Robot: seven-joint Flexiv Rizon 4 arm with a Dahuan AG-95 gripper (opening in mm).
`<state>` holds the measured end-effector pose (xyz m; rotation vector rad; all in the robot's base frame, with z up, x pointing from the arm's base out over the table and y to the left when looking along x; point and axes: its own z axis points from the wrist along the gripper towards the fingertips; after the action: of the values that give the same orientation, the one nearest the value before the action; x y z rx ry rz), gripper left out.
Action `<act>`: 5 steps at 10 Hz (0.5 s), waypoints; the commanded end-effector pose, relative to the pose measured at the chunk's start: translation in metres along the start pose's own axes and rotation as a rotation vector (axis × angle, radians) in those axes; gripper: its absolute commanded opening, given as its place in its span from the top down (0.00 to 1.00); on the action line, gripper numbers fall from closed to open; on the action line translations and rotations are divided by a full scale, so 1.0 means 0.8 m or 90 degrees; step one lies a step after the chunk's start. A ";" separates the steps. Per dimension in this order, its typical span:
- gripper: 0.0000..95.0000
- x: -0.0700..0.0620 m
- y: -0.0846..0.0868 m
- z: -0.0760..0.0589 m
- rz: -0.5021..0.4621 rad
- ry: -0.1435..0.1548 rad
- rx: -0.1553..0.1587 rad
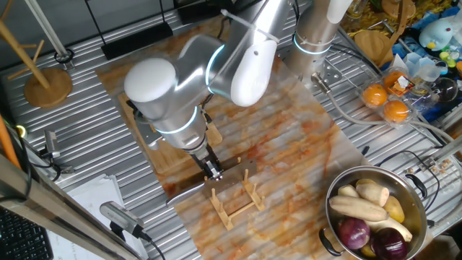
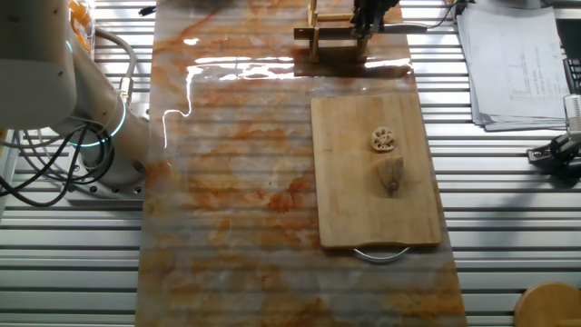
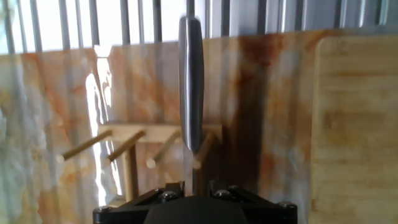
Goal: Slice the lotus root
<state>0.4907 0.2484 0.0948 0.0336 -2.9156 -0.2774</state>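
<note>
A stubby tan lotus root chunk (image 2: 390,174) lies on the wooden cutting board (image 2: 345,200), with one round holed slice (image 2: 384,138) just beyond it. My gripper (image 1: 211,167) is away from the board, over the small wooden peg rack (image 1: 234,202), and is shut on a steel knife (image 3: 191,81). In the hand view the gripper (image 3: 194,186) shows the knife edge-on, running up across the rack (image 3: 143,140), with the board (image 3: 357,124) at the right. In the other fixed view the gripper (image 2: 368,18) and the rack (image 2: 331,41) are at the top edge.
A steel pot (image 1: 339,242) at the front right holds long pale roots and purple onions. Oranges (image 1: 386,101) lie in a plastic box at the right. A wooden stand (image 1: 47,83) is at the left. Papers (image 2: 517,64) lie beside the board.
</note>
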 end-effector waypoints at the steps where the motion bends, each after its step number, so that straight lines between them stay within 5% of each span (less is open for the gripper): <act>1: 0.80 -0.004 0.002 0.008 0.003 0.000 -0.004; 5: 0.80 -0.005 0.006 0.028 0.017 -0.002 -0.004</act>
<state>0.4894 0.2581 0.0720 -0.0093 -2.9173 -0.2841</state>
